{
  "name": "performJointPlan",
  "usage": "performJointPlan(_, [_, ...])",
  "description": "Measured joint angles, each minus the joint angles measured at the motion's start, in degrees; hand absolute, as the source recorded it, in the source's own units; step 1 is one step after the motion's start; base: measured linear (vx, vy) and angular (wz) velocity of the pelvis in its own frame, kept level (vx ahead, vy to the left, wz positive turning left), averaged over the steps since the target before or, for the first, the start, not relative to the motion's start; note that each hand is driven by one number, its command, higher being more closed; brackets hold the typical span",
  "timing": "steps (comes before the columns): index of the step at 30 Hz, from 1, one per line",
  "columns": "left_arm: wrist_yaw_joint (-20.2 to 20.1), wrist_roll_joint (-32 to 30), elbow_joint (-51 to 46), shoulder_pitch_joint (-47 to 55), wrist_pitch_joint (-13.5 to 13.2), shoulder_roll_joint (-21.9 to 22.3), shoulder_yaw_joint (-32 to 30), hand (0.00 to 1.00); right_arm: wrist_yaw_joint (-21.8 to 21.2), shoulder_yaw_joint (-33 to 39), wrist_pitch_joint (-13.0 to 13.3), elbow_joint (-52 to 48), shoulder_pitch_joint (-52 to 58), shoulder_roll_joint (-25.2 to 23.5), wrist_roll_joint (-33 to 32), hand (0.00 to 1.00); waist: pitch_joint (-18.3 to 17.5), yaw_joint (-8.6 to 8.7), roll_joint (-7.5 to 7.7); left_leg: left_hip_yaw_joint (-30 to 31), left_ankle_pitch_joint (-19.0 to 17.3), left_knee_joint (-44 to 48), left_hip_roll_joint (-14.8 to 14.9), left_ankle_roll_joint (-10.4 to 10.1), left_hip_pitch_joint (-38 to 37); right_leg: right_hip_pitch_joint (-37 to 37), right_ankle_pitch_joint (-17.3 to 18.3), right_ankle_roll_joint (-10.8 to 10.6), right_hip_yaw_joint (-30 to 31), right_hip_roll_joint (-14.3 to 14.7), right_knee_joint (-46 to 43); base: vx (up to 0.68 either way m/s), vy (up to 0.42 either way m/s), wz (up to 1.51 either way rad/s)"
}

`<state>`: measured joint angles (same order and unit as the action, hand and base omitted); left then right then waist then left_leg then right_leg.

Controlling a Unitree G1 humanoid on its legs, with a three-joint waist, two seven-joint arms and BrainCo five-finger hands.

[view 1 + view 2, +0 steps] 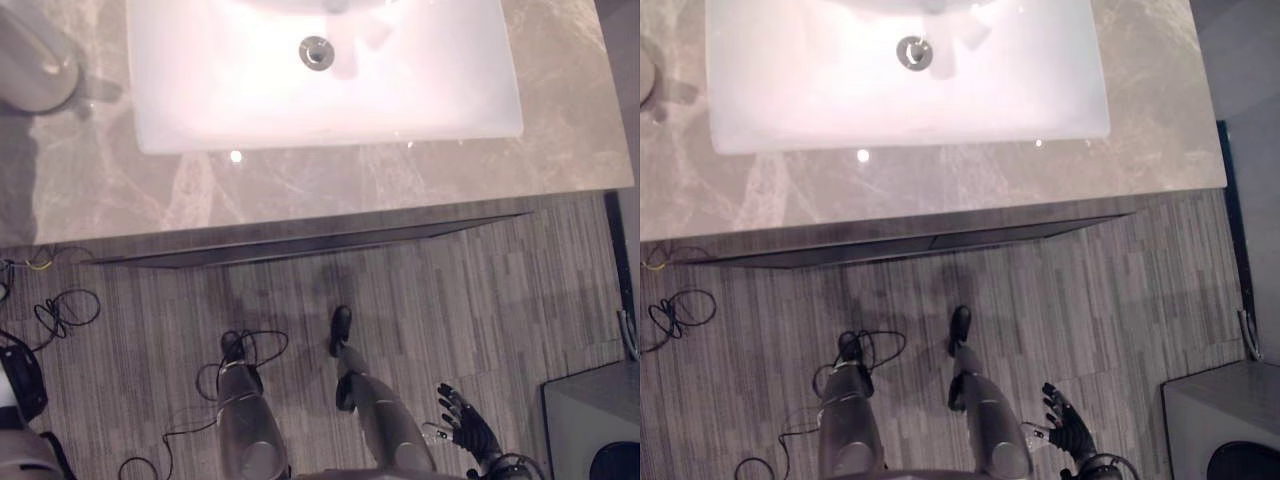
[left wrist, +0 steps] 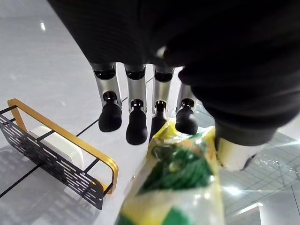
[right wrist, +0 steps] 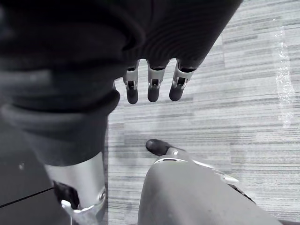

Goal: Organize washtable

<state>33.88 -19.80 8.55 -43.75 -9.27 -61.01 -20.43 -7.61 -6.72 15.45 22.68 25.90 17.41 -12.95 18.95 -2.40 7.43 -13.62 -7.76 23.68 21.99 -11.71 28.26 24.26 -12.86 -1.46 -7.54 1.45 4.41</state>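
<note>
Left hand (image 2: 136,119): fingers and thumb pinch a yellow-and-green glossy plastic packet (image 2: 180,180); dark fingertips rest against the packet's top end
Yellow-and-green packet: held in the left hand in front of a glossy white tiled wall; just beside the rack, apart from it
Black perforated metal rack with gold rim (image 2: 47,157): is mounted on the white tiled wall; holds a white rectangular bar (image 2: 58,140)
Right hand (image 1: 462,420): hangs low over the grey wood-grain floor (image 1: 450,290); fingers straight and spread, holding nothing
White rectangular basin (image 1: 200,90): set on the grey-beige marble countertop (image 1: 400,175); round metal drain (image 1: 316,52) near its middle
Grey rounded object (image 1: 35,60): on the countertop, left of the basin; kind cannot be told
Grey box (image 1: 590,415): on the floor, right of the right hand
</note>
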Motion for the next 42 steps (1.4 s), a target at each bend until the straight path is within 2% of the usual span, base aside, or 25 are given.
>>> performJointPlan(36, [0.9,0.2,-2.3,-0.2,-0.1,0.0,-0.6,0.00,0.0,-0.9,-0.1,0.8,-0.8,-0.3,0.8,0.00,0.0,-0.06,-0.04,-0.2,0.0,-0.1,-0.3,0.0,-0.1,0.1,0.0,0.0,0.1,-0.3,-0.1,0.00,0.000,0.00])
performJointPlan(42, [1.0,1.3,-2.4,-0.2,-0.1,0.0,-2.6,0.00,0.1,-0.9,-0.1,0.7,-0.8,-1.1,1.8,0.00,-0.2,-0.11,-0.29,-0.8,0.2,-0.5,-0.7,0.2,-0.9,0.0,0.0,0.0,0.2,-0.6,-0.3,0.00,0.000,-0.01])
